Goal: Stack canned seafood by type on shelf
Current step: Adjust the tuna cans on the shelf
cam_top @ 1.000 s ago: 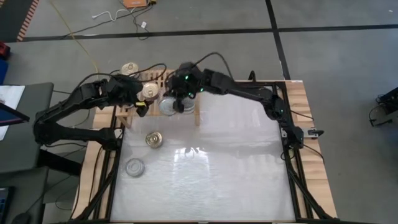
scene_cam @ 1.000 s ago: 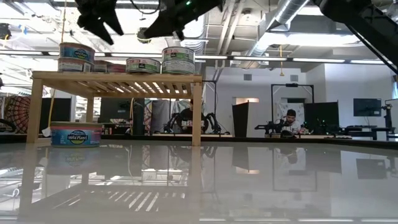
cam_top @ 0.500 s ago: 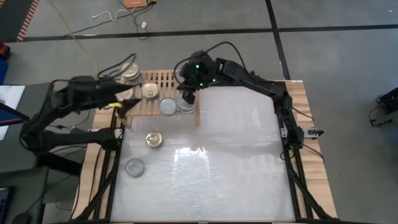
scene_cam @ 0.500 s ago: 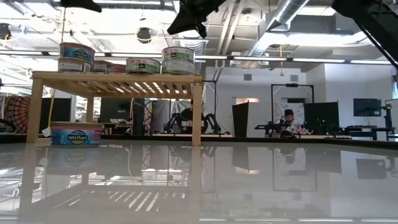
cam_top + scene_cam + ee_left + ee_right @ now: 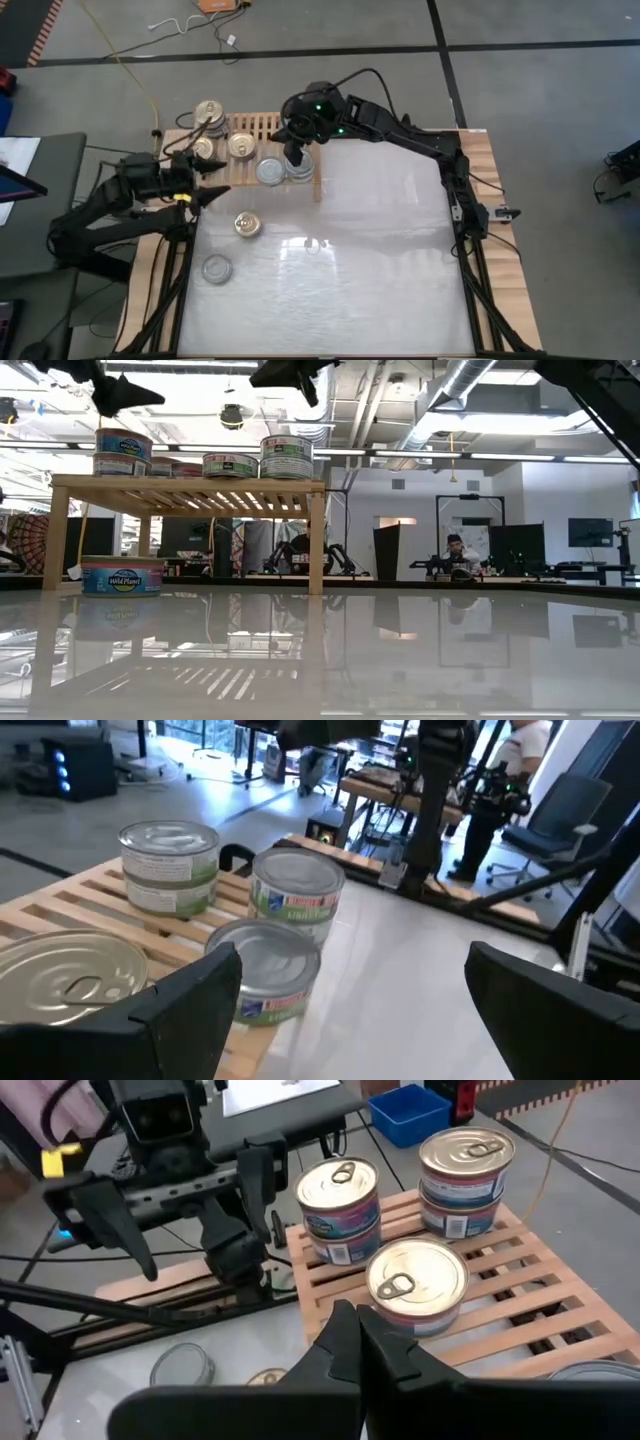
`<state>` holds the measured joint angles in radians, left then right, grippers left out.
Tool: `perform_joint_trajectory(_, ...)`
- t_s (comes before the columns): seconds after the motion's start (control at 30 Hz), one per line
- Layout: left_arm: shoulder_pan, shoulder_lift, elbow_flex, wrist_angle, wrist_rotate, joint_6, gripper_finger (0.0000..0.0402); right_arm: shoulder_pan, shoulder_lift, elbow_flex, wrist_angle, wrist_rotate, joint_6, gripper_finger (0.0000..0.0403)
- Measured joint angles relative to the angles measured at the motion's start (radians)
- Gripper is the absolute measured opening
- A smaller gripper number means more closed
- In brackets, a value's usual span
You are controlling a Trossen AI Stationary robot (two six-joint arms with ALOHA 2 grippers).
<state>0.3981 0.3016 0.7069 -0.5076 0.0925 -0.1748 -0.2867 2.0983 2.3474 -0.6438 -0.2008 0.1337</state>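
**Shelf partly filled, two tins waiting on the bench**

The short round metal seafood tins are sitting mostly on the low light-wood slatted shelf (image 5: pixel 262 150). Gold pull-tab tins are grouping at the end nearer the left claw: a two-high gold-topped stack (image 5: pixel 466 1168), a second gold-topped stack (image 5: pixel 341 1198) beside it, and a single gold-topped tin (image 5: pixel 417 1287) in front of them. Plain silver-topped tins are gathering at the other end, just under the right claw: a low silver-topped tin (image 5: pixel 265 968), a taller silver-topped stack (image 5: pixel 296 894) behind it, and a further pair (image 5: pixel 169 865) beyond. Keeping like tops together is presumably the point of this layout.

The right claw (image 5: pixel 296 157) is hovering directly above the silver-topped group, its fingers clenched together with nothing between them; it looks to be clearing the stack rather than carrying.

The left claw (image 5: pixel 203 178) is hanging just off the shelf's end, fingers spread wide and released, holding nothing. Below it on the white bench (image 5: pixel 380 270) are lying a loose gold-topped tin (image 5: pixel 248 224) close by and a loose silver-topped tin (image 5: pixel 216 268) farther off, both well apart from the shelf. The spread fingers suggest it is readying for one of these.
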Motion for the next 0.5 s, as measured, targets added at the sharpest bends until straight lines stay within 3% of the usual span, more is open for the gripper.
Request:
perform_joint_trajectory(0.37,0.0,-0.081,-0.053,-0.001,-0.027,0.027,0.0367,0.054,0.014,-0.001,-0.052,0.022,-0.059,0.0016)
perform_joint_trajectory(0.5,0.0,-0.081,-0.053,-0.002,-0.027,-0.002,0.0367,0.058,-0.013,0.0,-0.153,0.096,-0.07,0.0017)
